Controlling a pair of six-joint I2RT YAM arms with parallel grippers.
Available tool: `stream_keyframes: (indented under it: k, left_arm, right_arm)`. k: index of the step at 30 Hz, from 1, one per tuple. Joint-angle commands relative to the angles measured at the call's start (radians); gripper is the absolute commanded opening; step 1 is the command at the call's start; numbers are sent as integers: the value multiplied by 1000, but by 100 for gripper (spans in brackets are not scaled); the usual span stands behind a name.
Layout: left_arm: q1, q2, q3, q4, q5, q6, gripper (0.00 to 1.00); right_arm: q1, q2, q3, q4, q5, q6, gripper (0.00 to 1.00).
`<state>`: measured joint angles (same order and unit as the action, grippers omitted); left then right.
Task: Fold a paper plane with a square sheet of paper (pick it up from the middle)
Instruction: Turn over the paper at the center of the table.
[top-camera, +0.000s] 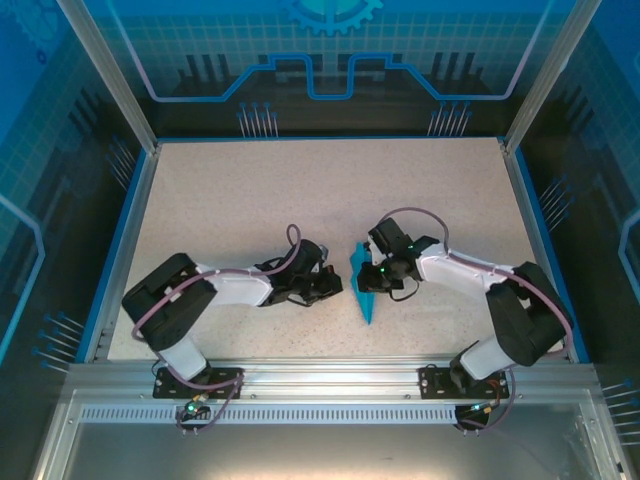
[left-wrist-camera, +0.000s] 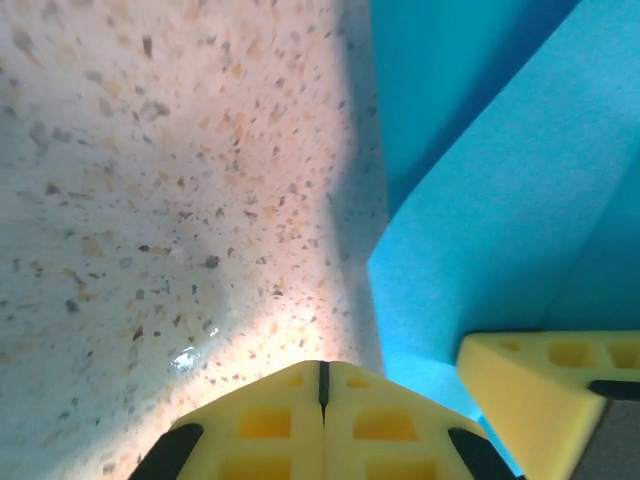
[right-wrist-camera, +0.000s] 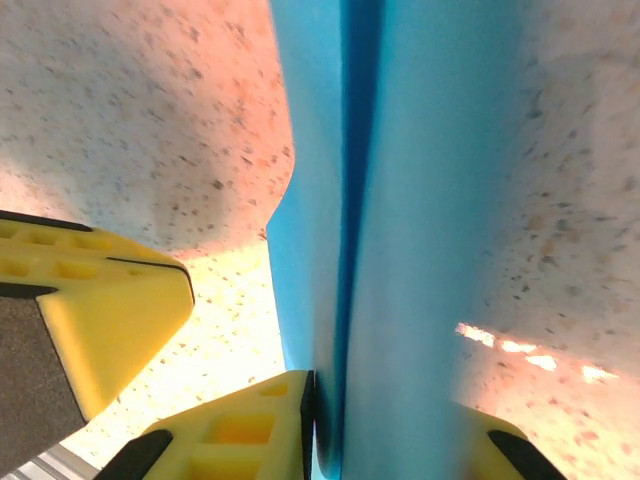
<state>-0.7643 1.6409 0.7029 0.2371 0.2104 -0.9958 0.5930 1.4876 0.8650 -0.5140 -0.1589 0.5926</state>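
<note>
The square sheet of paper now stands as a slim, bright blue paper plane (top-camera: 367, 295) on the speckled table, its point toward the near edge. In the right wrist view the paper plane (right-wrist-camera: 420, 200) runs upright between my right gripper's (right-wrist-camera: 385, 405) yellow fingers, which are part open around its centre ridge. My right gripper (top-camera: 373, 272) comes at the plane from the right. My left gripper (top-camera: 333, 285) lies just left of the plane, and in its wrist view my left gripper (left-wrist-camera: 323, 375) is shut on nothing, with the blue paper (left-wrist-camera: 500, 180) to its right.
The speckled table (top-camera: 250, 190) has a blue rim and metal frame posts at its corners. A yellow finger (left-wrist-camera: 550, 395) of the right gripper shows by the left gripper, and a left finger (right-wrist-camera: 95, 320) shows beside the right one.
</note>
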Motion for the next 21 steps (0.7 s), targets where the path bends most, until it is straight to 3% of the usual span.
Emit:
stream_keyframes:
  k: [1, 5, 10, 16, 21]
  left_arm:
    - [-7, -105, -30, -112, -110, 37, 0]
    - [-7, -201, -45, -214, -207, 62, 0]
    - [-1, -348, -90, -301, -321, 46, 0]
    - [34, -558, -179, -436, -431, 13, 0]
    - [72, -715, -231, -490, -433, 25, 0]
  right_arm:
    - [49, -53, 104, -210, 212, -26, 18]
    - [137, 3, 229, -427, 483, 30, 19]
    - [236, 195, 378, -589, 684, 143, 19]
    - [354, 501, 584, -693, 741, 231, 20]
    - [439, 695, 747, -683, 659, 219, 22]
